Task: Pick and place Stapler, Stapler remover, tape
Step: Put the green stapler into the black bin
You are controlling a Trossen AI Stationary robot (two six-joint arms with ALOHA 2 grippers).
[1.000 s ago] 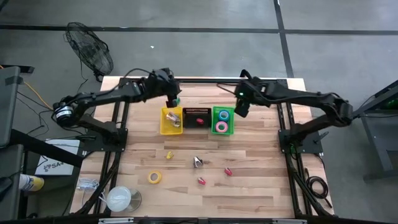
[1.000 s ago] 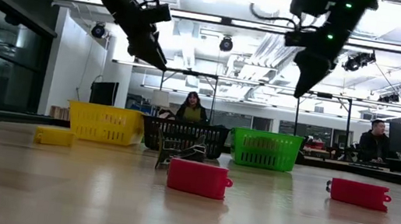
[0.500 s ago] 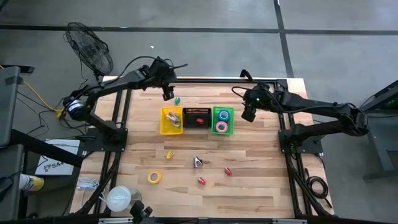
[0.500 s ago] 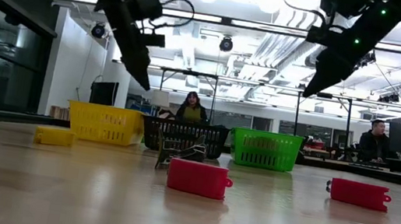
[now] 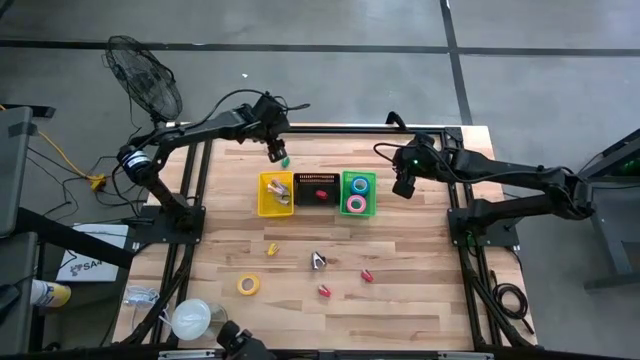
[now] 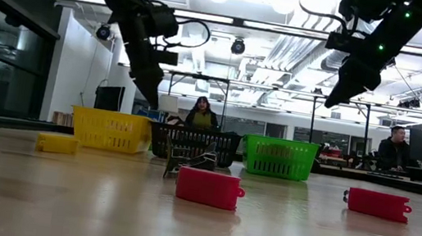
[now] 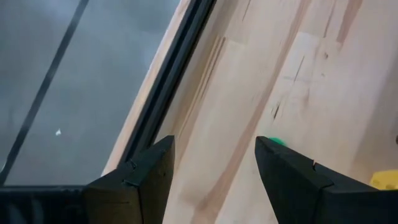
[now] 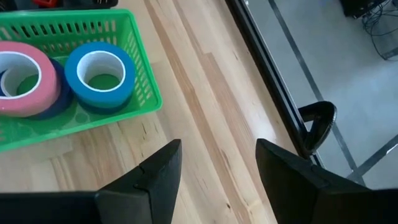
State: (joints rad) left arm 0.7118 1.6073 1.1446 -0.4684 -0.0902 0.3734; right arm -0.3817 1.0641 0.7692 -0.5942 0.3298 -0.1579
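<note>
Your left end effector, fingers apart and empty, is hovering near the wooden surface's far edge; your right end effector, likewise apart, is hanging beside the green plastic basket holding pink and blue tape rolls.

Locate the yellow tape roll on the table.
In the high view, the yellow tape lies on the table's near left part, below the yellow bin and left of the red staplers.

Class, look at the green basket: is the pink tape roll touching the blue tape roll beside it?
Cannot tell. In the right wrist view the pink tape roll and blue tape roll sit close together in the green basket, but no clear contact or gap shows.
</note>
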